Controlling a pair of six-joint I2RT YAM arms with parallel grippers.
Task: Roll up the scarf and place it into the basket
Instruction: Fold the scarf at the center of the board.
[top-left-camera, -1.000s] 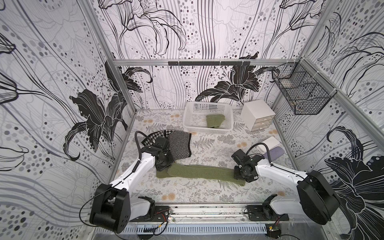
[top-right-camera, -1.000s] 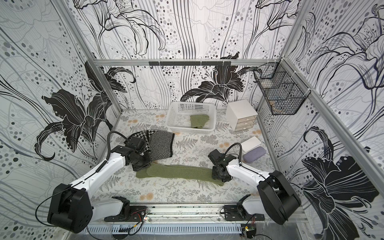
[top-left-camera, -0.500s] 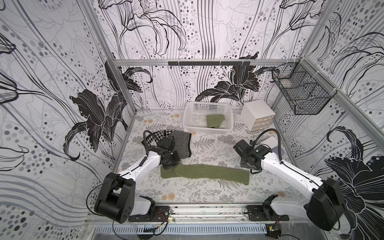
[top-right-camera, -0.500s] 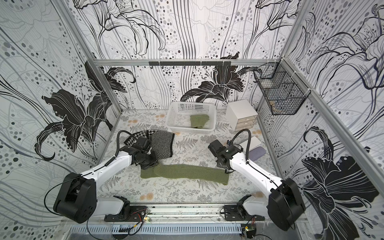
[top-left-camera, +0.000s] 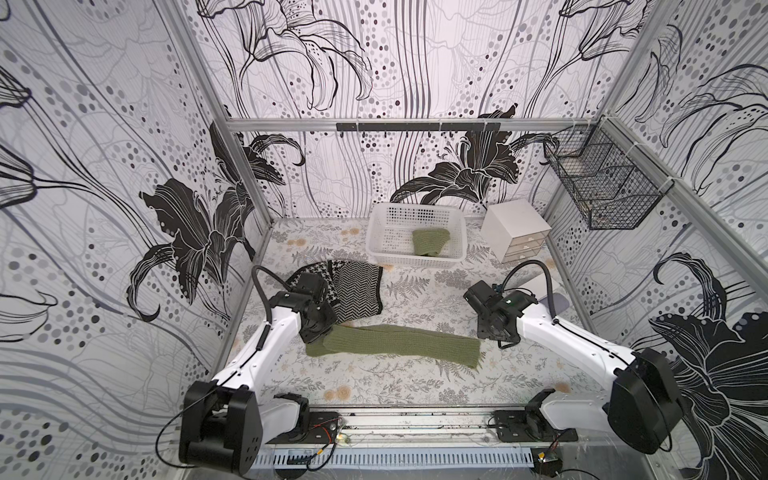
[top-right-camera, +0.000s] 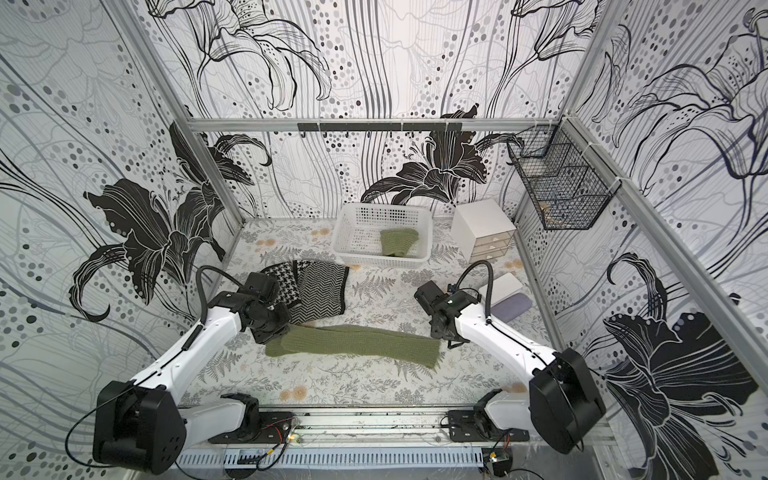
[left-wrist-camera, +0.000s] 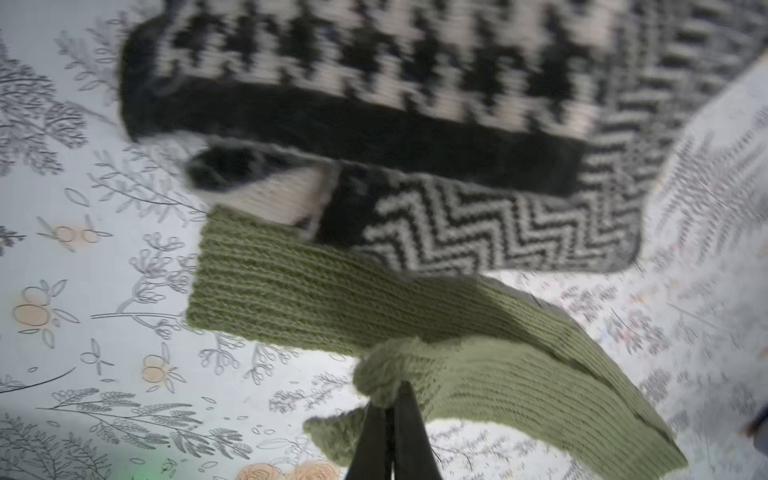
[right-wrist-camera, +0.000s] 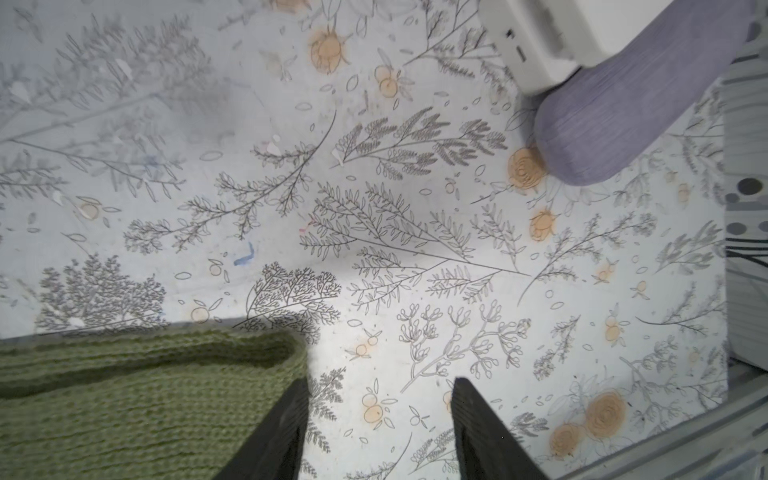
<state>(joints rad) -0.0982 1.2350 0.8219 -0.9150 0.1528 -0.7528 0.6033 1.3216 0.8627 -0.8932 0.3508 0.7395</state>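
The scarf (top-left-camera: 395, 343) is laid flat on the near tabletop (top-left-camera: 374, 386), its left end pinched by the left pincer (left-wrist-camera: 388, 405), likely to begin rolling. The right pincer (right-wrist-camera: 380, 386) is held part-open and empty beside the other end. The basket (top-left-camera: 415, 262) is set far behind.

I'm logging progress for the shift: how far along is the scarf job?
Done: one green knit bundle lies in the white basket. In hand: the left gripper is shut on one end of the long green scarf, which lies stretched out, unrolled; the right gripper is open beside its other end, holding nothing. Left: rolling it and putting it in the basket.
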